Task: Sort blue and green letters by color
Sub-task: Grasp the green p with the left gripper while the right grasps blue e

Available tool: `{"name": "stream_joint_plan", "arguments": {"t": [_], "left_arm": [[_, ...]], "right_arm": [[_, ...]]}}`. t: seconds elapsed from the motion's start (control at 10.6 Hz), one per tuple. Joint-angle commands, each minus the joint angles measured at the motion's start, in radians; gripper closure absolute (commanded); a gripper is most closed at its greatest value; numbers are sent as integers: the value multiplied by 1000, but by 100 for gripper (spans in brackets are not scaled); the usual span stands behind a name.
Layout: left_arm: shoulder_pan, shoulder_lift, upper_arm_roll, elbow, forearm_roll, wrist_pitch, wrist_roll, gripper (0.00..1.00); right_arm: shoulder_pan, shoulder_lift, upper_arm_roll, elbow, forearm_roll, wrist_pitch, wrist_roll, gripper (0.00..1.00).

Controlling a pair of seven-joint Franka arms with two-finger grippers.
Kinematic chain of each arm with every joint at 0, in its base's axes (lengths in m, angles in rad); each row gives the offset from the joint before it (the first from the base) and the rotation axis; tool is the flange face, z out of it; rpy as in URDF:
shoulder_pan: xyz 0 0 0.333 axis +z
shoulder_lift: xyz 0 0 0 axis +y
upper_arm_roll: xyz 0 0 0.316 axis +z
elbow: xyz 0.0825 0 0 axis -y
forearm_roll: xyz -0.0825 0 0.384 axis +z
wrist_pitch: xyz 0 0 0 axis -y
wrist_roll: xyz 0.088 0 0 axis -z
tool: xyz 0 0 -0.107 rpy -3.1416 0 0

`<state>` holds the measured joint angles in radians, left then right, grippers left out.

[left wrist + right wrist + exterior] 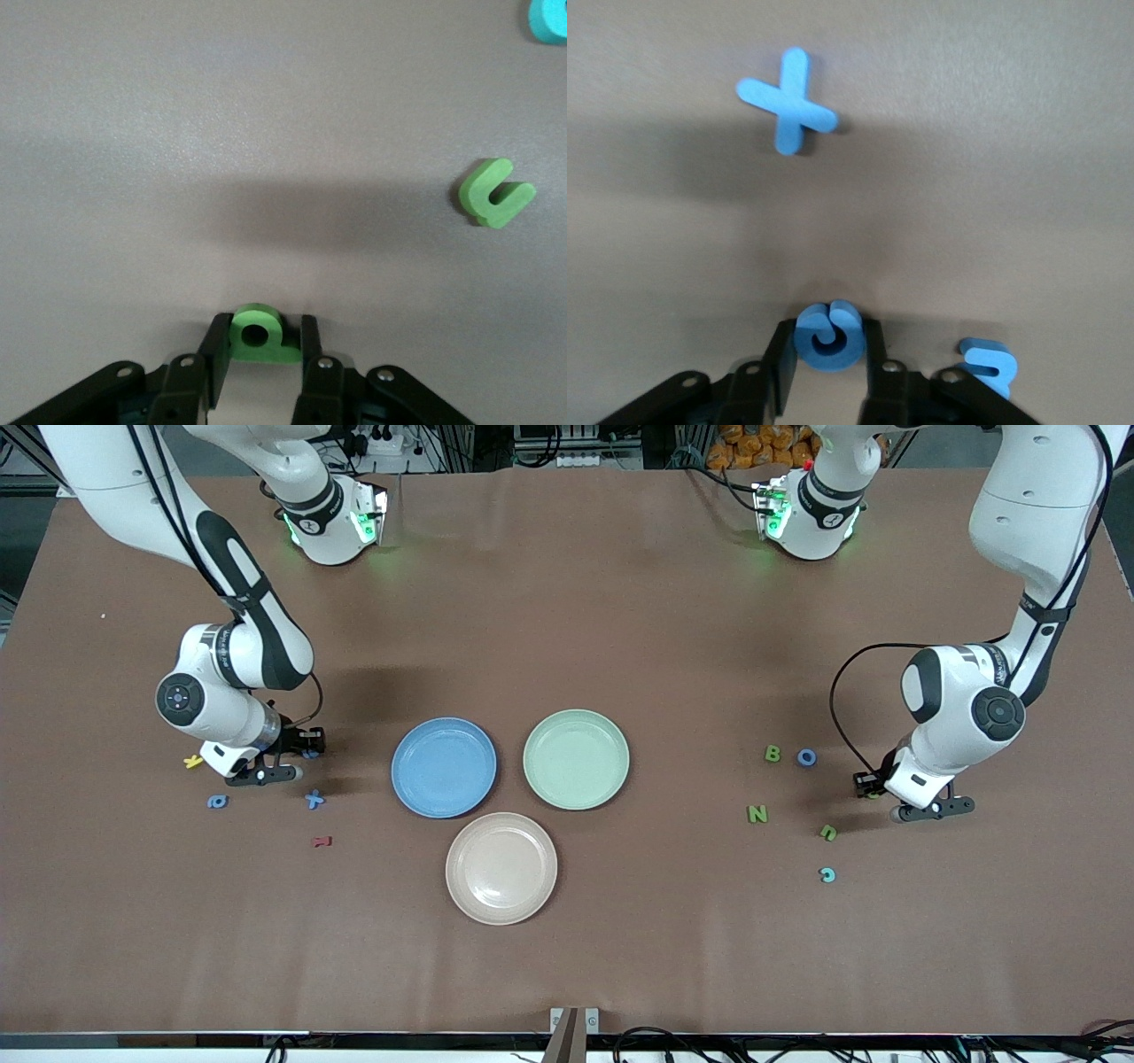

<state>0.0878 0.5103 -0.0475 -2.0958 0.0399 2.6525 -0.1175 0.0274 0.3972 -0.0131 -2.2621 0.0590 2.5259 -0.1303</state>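
Observation:
My left gripper (930,810) is down at the table at the left arm's end. In the left wrist view, my left gripper (259,322) is shut on a green letter P (266,352). A green U-shaped letter (496,192) (828,832) and a teal C (549,18) (827,874) lie nearby. Green B (772,754), blue O (806,757) and green N (757,813) lie toward the plates. At the right arm's end, my right gripper (264,773) (828,329) is closing on a curled blue letter (815,350). A blue X (788,100) (314,799) and another blue letter (990,365) (217,801) lie close by.
Three plates sit mid-table: blue plate (403,779), green plate (620,766), and a beige plate (461,895) nearer the front camera. A yellow letter (193,761) and a dark red letter (322,841) lie near the right gripper. A small blue piece (310,754) shows beside that gripper.

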Motion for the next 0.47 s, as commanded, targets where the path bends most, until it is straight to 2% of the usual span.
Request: {"name": "stream_joint_plan", "arguments": {"t": [0.0, 0.19, 0.38], "left_arm": [[0, -6, 0, -12, 21, 17, -19, 100], [-3, -15, 0, -9, 21, 14, -14, 100], [-19, -90, -20, 0, 21, -52, -13, 100]], "right_arm": [[2, 0, 8, 9, 10, 1, -3, 100], [2, 0, 9, 114, 10, -80, 1, 100], [17, 12, 9, 317, 13, -322, 14, 100]]}}
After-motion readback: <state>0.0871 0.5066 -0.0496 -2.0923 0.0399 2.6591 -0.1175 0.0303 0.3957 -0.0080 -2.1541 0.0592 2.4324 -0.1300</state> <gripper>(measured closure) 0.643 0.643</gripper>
